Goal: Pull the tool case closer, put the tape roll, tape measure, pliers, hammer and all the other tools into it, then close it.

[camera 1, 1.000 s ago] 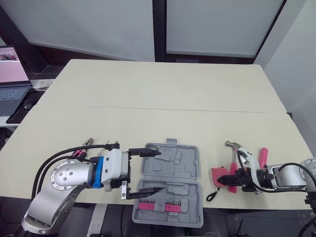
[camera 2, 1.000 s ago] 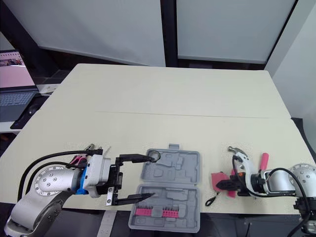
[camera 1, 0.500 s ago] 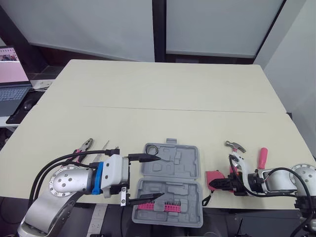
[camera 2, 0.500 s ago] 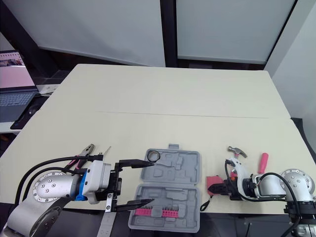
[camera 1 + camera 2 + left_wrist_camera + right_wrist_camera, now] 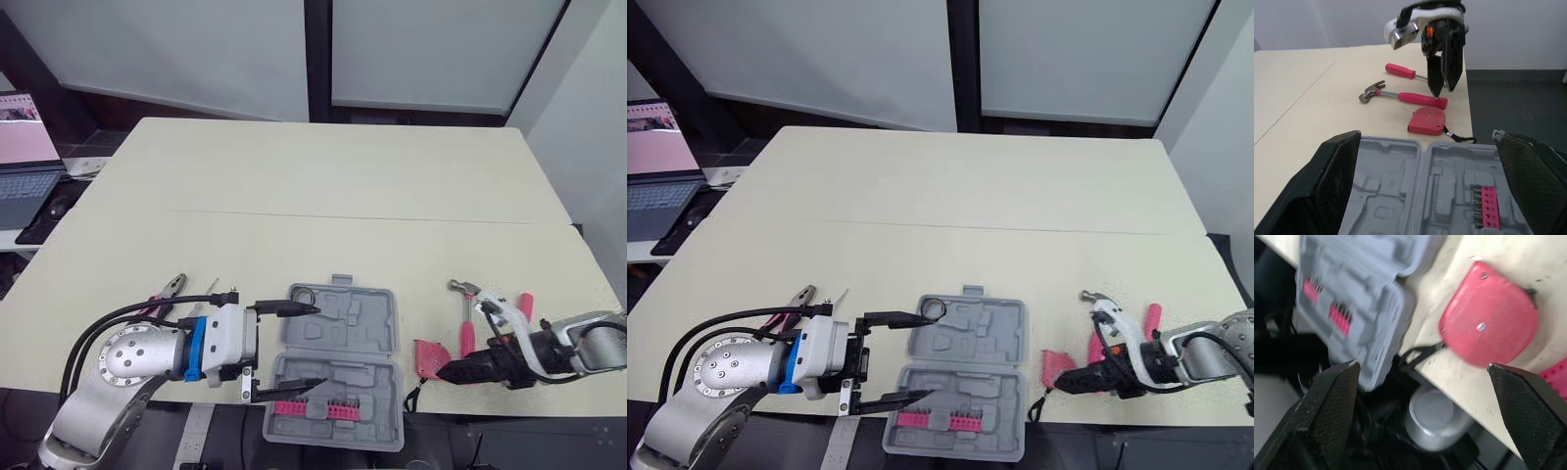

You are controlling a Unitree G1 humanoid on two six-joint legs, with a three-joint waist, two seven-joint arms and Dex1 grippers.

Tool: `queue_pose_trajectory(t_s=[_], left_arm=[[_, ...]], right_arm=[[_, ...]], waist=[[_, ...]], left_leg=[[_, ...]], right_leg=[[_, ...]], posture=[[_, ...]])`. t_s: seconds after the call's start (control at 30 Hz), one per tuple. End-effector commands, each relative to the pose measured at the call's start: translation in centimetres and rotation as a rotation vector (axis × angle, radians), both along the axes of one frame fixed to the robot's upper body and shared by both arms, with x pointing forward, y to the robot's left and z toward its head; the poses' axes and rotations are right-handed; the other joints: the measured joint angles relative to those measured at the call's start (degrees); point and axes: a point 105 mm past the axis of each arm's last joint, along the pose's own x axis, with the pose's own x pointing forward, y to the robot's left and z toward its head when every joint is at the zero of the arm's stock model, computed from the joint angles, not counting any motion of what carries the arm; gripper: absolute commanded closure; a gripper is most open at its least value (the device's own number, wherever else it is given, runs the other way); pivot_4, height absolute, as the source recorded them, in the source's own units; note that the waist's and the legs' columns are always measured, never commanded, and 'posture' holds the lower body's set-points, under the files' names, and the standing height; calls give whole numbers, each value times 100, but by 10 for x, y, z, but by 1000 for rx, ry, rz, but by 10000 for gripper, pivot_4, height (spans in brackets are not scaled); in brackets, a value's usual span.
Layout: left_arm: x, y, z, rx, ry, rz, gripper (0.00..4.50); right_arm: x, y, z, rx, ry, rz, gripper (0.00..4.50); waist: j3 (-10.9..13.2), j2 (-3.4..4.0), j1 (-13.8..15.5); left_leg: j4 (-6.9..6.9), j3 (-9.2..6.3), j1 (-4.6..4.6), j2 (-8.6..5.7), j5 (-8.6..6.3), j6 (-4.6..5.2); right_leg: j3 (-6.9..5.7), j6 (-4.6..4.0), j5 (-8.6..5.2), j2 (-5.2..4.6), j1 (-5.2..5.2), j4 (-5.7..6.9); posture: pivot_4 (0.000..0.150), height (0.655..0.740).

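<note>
Open grey tool case point(image 5: 338, 333), pink bits point(image 5: 315, 408); left claw point(image 5: 318, 346), right claw point(image 5: 443, 372) seemingly released.

Office-type lab room, set up as a test bench rather than a workshop. Large plain cream table point(image 5: 323, 186) with a single seam across the top. Grey plastic tool case point(image 5: 343, 318) and a few hand tools laid out near the front edge. Behind: white wall panels point(image 5: 196, 49) split by a dark upright point(image 5: 316, 59). Off to the left, a side desk with an open laptop point(image 5: 24, 181), screen lit, and a mouse point(image 5: 57, 206) on a dark pad. Dark floor beyond the table.
</note>
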Motion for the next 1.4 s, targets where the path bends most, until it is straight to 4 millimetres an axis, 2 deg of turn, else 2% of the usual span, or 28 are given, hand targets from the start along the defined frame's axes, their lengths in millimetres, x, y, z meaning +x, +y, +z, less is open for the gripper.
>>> queue_pose_trajectory(t_s=[0.03, 0.13, 0.2, 0.33, 0.5, 0.63, 0.8, 1.13, 1.4], left_arm=[[-4, -3, 1, -4, -17, -33, 0], [-6, -5, 1, -5, -16, -50, 0], [-7, -8, 1, -12, -7, -58, 0], [-16, -13, 1, -36, 39, -90, 0], [-20, -16, -1, -31, 44, -120, 0], [-18, -16, 0, -30, 37, -119, 0], [-21, -16, -1, -29, 43, -121, 0], [-22, -15, -2, -24, 50, -121, 0], [-23, -16, -3, -18, 49, -125, 0]], right_arm=[[-8, 11, 17, 67, -231, 289, 427], [6, -2, 2, 11, -517, 407, 427], [8, -6, -9, 23, -683, 486, 427], [11, 2, -16, 59, -870, 542, 427], [5, 15, -30, 78, -884, 595, 427], [21, 12, -38, 56, -886, 555, 427], [30, 8, -47, 29, -872, 527, 427], [25, 2, -62, 21, -822, 548, 427], [32, -2, -72, -23, -807, 522, 427]], waist=[[-3, -7, 5], [-9, -28, 4], [-9, -30, 3], [-7, -26, -6], [-7, -22, -13], [-7, -23, -11], [-6, -21, -9], [-6, -20, -10], [-7, -20, -10]], left_leg=[[-4, -1, 3, 1, 0, 1], [-3, -5, 10, 4, -1, 0], [-1, -1, 16, 5, -1, -1], [0, -1, 29, 6, -1, -1], [-3, -16, 43, 11, 0, -2], [2, -16, 48, 5, 0, -2], [-2, -17, 48, 5, 0, -1], [-1, -18, 53, 3, 0, -1], [-1, -18, 55, 4, 0, -1]], right_leg=[[-3, 1, -1, -1, 5, -7], [-14, 1, 0, 7, 38, -39], [-12, 7, 3, 0, 50, -44], [-8, 9, 4, -9, 60, -40], [-5, 6, 4, -6, 70, -33], [-5, 6, 5, -7, 79, -33], [-5, 5, 4, -8, 79, -35], [0, 5, 4, -12, 80, -29], [1, 5, 4, -12, 79, -26]], posture=[[1500, 7400], [1500, 7400], [1500, 7400], [1500, 7400], [1500, 7400], [1500, 7400], [1500, 7400], [1500, 7400], [1500, 7400]])
